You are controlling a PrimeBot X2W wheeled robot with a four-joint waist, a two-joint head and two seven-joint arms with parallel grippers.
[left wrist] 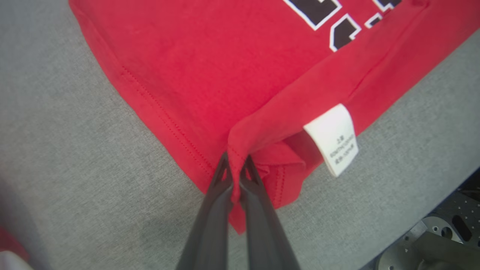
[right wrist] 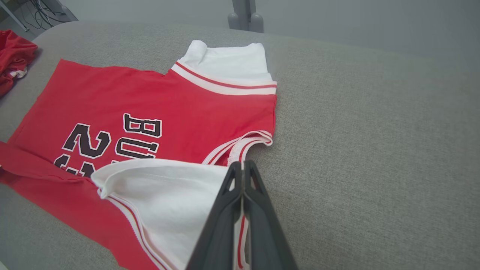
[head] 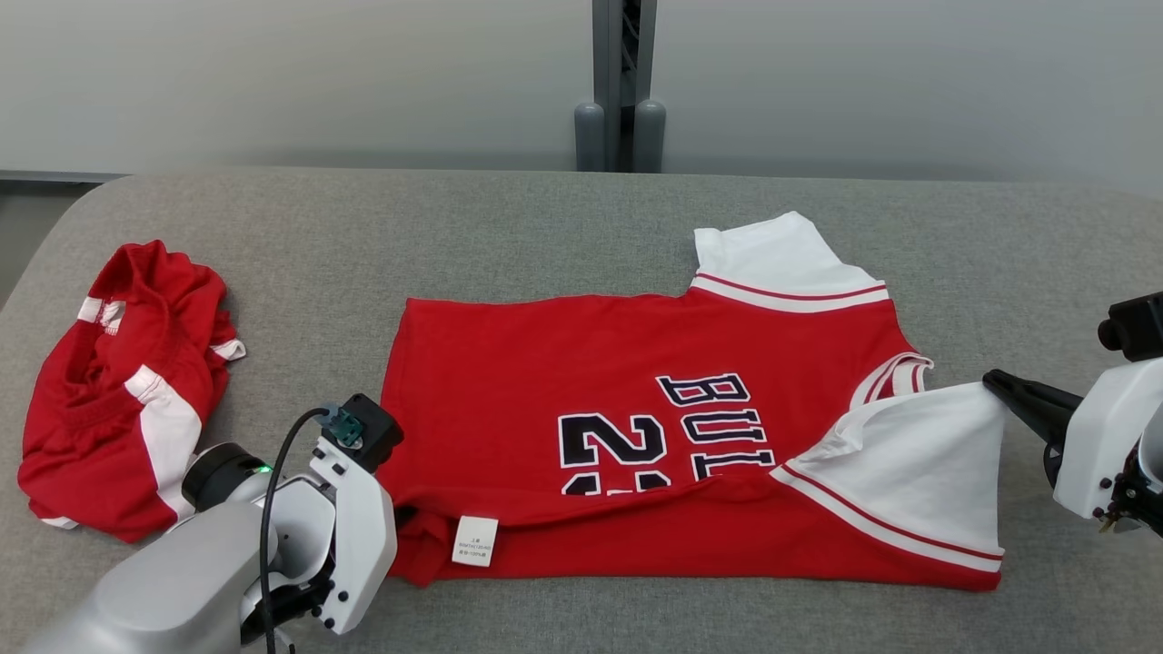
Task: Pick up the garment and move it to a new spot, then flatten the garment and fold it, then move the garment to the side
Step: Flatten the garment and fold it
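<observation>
At the garment's 7 o'clock corner, nearest the robot, the left end effector [left wrist: 235, 165] is clamping its fingers tight on a pinch of the red hem and raising it off the grey table [head: 545, 236]. The raised edge is rolling inward, which is turning the white care label [head: 475, 541] face up at 6 o'clock. The wrist view is too close to tell whether the pinch is taking one layer or both.

The garment [head: 636, 381], a red jersey with dark lettering, is lying spread across the middle of the table, its chest print facing up and its hem towards 9 o'clock. It is already lying fairly flat, so the fold looks like the step in hand.

At 4 o'clock, the right end effector [right wrist: 243, 168] is closing on the edge of the near sleeve [head: 918, 454], holding that white panel up and drawn over the body. Gripping both ends of the near long edge is probably letting the two arms carry it towards 12 o'clock as one straight line.

Farther off, the far sleeve [head: 772, 259] is resting flat at 1 o'clock. A crumpled red garment [head: 127, 391] is lying well apart at 9 o'clock, and a grey post [head: 620, 91] is standing beyond the table at 12 o'clock.
</observation>
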